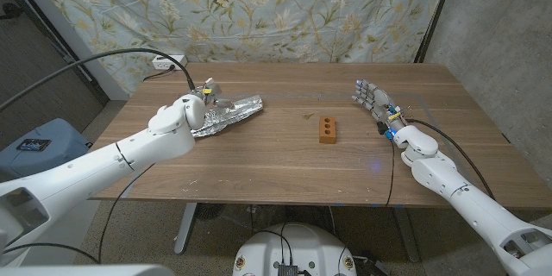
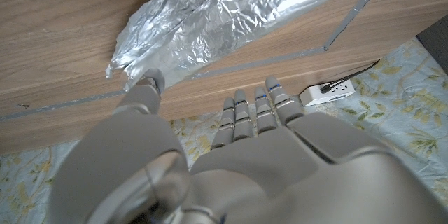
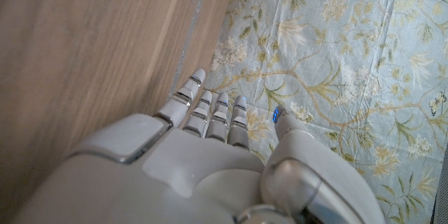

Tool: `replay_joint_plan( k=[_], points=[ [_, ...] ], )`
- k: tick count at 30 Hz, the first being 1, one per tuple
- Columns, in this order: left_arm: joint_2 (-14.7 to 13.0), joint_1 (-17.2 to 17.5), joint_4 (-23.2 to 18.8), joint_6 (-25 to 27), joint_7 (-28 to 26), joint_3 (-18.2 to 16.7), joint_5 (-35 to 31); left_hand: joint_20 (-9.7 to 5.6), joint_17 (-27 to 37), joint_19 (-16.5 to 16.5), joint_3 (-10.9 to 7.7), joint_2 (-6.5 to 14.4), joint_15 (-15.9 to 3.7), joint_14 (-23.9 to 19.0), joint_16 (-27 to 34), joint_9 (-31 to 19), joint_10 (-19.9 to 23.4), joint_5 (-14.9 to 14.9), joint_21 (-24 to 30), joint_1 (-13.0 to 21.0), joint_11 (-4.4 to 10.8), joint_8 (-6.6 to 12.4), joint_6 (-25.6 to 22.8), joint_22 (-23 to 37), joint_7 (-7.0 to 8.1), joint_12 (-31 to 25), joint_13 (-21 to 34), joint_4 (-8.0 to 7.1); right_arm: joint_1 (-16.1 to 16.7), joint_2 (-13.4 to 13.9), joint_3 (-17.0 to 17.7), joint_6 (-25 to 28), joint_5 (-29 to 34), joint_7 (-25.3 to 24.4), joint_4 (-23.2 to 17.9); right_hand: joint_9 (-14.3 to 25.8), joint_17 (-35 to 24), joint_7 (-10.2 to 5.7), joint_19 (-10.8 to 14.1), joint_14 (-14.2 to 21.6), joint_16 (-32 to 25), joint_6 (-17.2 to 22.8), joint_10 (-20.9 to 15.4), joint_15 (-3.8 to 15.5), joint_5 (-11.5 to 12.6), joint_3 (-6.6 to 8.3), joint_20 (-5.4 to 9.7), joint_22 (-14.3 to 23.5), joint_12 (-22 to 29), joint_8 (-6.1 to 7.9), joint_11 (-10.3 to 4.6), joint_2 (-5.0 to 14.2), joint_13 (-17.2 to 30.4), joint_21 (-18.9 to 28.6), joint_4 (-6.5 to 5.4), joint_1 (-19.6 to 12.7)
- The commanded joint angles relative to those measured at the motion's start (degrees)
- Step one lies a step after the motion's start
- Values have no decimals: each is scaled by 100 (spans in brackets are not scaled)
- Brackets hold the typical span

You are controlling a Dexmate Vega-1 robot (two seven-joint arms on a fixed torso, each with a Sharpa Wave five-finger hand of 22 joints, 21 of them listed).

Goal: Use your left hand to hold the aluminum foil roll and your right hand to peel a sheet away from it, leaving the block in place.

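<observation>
Wooden bench (image 1: 285, 159) w/ floral cloth backdrop (image 1: 259, 9) behind it. Landmark: brown block (image 1: 327, 128), w/ holes in its top face, lying near bench centre, untouched.

Aluminum foil roll (image 1: 226, 114): crumpled, flattened silver mass lying on bench, well to the robot's left of the block, long axis pointing roughly toward the block.

Left robot hand (image 1: 191, 112): at the foil's far side. In the left wrist view the thumb tip (image 2: 150, 82) touches the foil (image 2: 231, 10) at its crinkled edge; the other fingers (image 2: 255, 108) are extended side by side, over the bench, not on the foil. No wrap-around grip visible; contact by thumb only, as far as seen.

Right robot hand (image 1: 374, 101): well to the robot's right of the block, apart from it and far from the foil. Fingers straight, slightly spread, nothing held; right wrist view shows fingers (image 3: 206, 112) pointing toward the cloth.

White power strip (image 1: 166, 61) w/ cable at the bench's rear corner on the foil side of the block.
</observation>
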State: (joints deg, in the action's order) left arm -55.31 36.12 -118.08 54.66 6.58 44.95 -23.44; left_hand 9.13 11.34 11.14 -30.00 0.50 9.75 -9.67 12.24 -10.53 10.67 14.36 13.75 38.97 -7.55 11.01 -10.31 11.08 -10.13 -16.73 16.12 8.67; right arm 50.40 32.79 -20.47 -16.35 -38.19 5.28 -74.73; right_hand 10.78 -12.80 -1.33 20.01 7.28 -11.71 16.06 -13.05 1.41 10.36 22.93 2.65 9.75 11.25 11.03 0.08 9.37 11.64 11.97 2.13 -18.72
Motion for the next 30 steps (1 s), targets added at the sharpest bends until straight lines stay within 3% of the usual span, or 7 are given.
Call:
replay_joint_plan(
  k=[1, 10, 30],
  points=[
    [34, -41, 86, 190, -21, 228, -252, 18, 28, -39, 63, -34, 38, 107, -29, -15, -104, -14, -22, -27, -43, -31, 84, 15, -19, 45, 44, 3, 17, 32, -19, 96, 3, -4, -40, 23, -16, 21, 43, -6, -61, -7, 14, 2, -5, -5, 53, 8, 12, 13, 17, 33, 8, 3, 33, -11],
    [264, -261, 425, 232, 85, 502, -481, 27, 24, -78, 100, -44, 68, 131, -39, -16, -135, -29, -38, -29, -67, 8, 28, 20, 28, 56, 66, 7, -26, 19, -35, 137, -2, 14, 14, 22, -18, 26, 43, -4, -67, -16, 26, -8, -6, -8, 39, 8, 10, 11, 51, 31, 7, -4, 34, -6],
    [566, -673, 811, 301, 539, 960, -833, 154, 20, -187, 192, -60, 214, 210, -66, -18, -248, -64, -70, -66, -209, -41, 238, 38, -100, 107, 107, -8, -14, 53, 12, 147, -73, 84, 113, 22, -24, 20, 32, -43, -67, -44, 65, -68, -7, -18, -4, 10, 3, 4, 65, 27, 7, -25, 37, 10]
  ],
)
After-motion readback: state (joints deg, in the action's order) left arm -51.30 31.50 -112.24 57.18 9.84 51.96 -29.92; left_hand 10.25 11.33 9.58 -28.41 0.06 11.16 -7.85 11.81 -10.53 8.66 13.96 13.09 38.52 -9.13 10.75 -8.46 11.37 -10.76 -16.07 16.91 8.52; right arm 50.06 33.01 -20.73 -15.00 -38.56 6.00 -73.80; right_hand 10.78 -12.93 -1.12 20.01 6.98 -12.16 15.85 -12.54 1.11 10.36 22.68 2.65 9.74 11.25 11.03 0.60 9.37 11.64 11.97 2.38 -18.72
